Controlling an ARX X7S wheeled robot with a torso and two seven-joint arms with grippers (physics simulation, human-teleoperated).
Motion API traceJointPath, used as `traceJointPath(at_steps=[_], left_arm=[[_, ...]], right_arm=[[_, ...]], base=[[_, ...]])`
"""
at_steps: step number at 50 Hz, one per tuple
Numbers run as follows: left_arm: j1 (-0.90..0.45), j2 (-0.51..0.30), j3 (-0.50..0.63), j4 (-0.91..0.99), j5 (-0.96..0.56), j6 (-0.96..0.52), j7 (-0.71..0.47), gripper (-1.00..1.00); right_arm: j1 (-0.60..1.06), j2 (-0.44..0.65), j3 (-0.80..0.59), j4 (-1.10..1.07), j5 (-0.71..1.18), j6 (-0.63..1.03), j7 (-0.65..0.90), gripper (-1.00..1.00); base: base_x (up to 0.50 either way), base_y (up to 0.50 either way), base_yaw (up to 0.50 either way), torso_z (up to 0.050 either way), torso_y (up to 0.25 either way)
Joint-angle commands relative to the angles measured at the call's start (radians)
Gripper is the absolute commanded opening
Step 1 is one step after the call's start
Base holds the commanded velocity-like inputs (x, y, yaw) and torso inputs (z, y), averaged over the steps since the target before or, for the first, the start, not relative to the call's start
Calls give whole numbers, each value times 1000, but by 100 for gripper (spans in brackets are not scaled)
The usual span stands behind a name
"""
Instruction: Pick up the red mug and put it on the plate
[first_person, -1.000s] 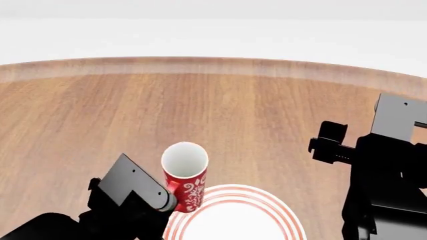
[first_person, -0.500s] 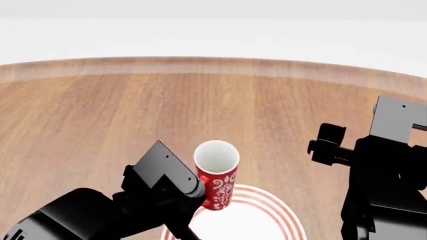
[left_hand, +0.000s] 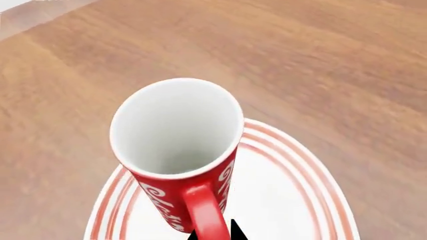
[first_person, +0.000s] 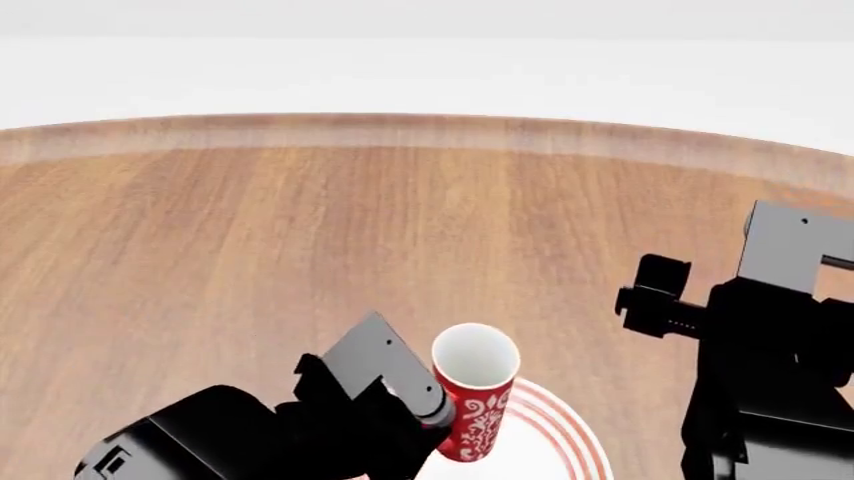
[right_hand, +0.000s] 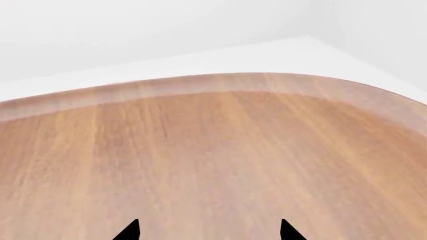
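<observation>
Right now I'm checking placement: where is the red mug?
In the head view, the red mug is low and centre, over the plate's middle, beside the left gripper.

There is one red mug (first_person: 473, 404) (white inside, white floral pattern on the red wall, one red handle), and it is the only mug in view. There is one plate (first_person: 567, 445), white with red rings round its rim, at the near edge of the scene. One wooden table (first_person: 400, 220) carries both. Two robot arms show: the left arm (first_person: 254, 435) and the right arm (first_person: 767, 370).
</observation>
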Motion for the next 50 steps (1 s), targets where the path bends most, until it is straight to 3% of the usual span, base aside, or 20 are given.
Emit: traceJointPath(at_steps=[1,10,15,47,48,50], left_arm=[[-100,24,203,-217,-191,135,-47,-100],[-212,25,645,-367,-617,286,-160,-100],[-233,25,784,-392,-740,319,-183,-100],[-198,25,807,-439,-763,283,-177,-100],[-198,25,807,-441,-766,284,-180,100],[-200,25,808,-446,-769,283,-174,100]], right_arm=[[-2,2,-2,30,0,-22,-3,100],[-6,0,-5,61,-1,-48,-6,100],[-5,-1,-8,93,-4,-73,-10,100],[-1,-1,-17,167,-3,-128,-18,100],[0,-2,-17,170,-3,-130,-18,100],[1,-4,-20,178,-4,-135,-19,100]], base=[[0,0,0,0,0],[0,0,0,0,1],[0,0,0,0,0],[0,0,0,0,0],[0,0,0,0,0],[0,0,0,0,0]])
